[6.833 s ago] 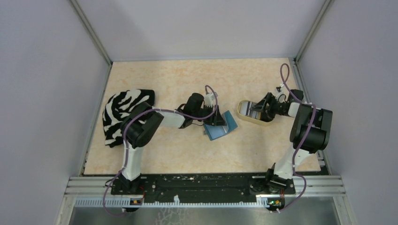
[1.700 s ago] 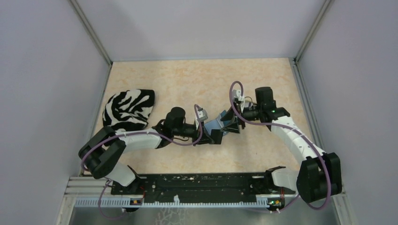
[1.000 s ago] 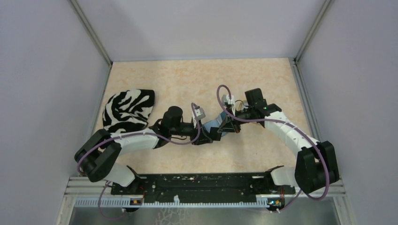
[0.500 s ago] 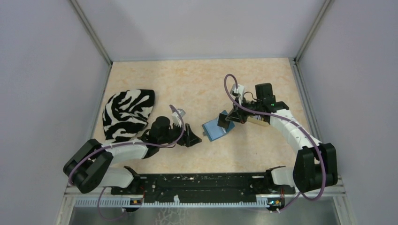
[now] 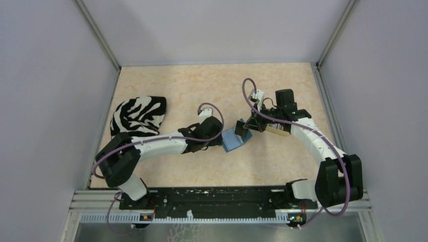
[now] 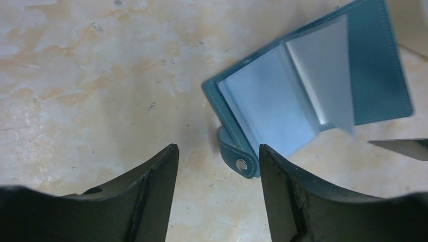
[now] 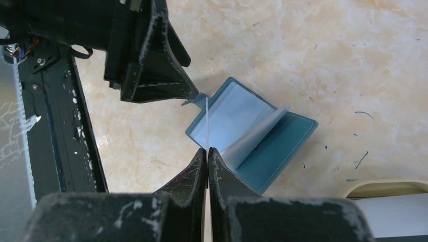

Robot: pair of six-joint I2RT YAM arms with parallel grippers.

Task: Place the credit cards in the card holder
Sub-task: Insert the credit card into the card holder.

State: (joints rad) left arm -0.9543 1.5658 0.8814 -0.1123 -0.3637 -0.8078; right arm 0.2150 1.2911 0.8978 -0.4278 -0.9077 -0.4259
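Black-and-white striped cloth [image 5: 137, 121] lies at the far left of the table [image 5: 202, 85]. My left gripper [image 6: 217, 151] sits low over the table, its jaws spread wide and empty. The snap tab [image 6: 237, 160] of the card holder [image 6: 303, 96] lies between the fingertips (contact cannot be determined). The holder lies open near the table's middle, pale inside up, with one sleeve [image 7: 257, 133] lifted. My right gripper [image 7: 207, 151] hovers above it, jaws pinched on one card [image 7: 207, 123]. The card is seen edge-on, its colour not discernible, and points toward the tab end. A beige tray [image 5: 278, 130] sits just right of the holder.
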